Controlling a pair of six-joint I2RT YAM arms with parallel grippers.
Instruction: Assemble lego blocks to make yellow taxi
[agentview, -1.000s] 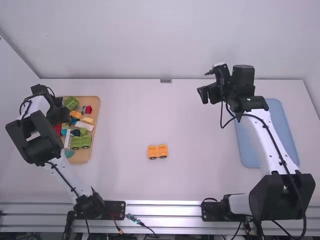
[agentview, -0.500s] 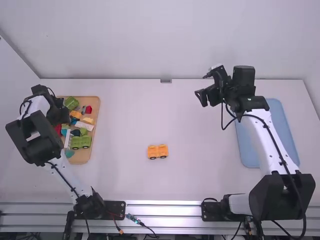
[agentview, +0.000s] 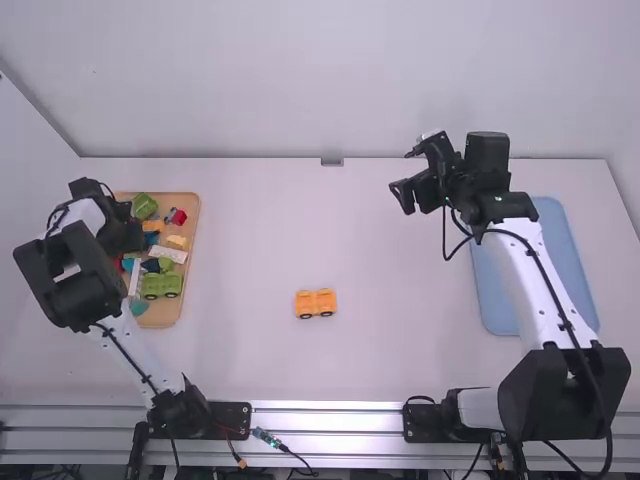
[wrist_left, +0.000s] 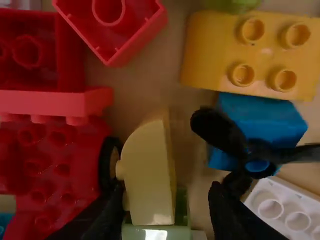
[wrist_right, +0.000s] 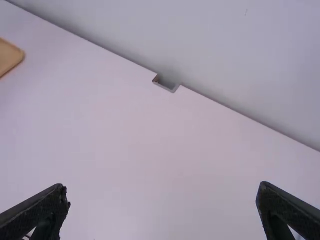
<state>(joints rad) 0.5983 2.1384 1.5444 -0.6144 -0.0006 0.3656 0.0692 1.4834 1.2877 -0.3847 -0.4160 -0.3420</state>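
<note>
In the high view, my left gripper (agentview: 130, 234) is low over the block tray (agentview: 162, 318). The left wrist view has my left gripper (wrist_left: 165, 212) open around a pale yellow curved block (wrist_left: 148, 175), with a gap beside the right finger; a green block (wrist_left: 157, 231) lies beneath. A yellow brick (wrist_left: 255, 55) and a blue block (wrist_left: 257, 120) are nearby. An orange-yellow wheeled base (agentview: 316, 303) of two studded parts stands mid-table. My right gripper (agentview: 404, 190) is raised over the table's far right; the right wrist view shows this gripper (wrist_right: 163, 195) open and holding nothing.
Around the left fingers lie red bricks (wrist_left: 117, 27), a dark thin-armed piece (wrist_left: 220, 132) and a white brick (wrist_left: 285, 207). A green wheeled base (agentview: 162, 285) sits in the tray's near part. A blue tray (agentview: 500, 300) lies under the right arm.
My left gripper has stayed almost in place over the tray, and a red piece beside it has turned a little. The right gripper has moved slightly left.
</note>
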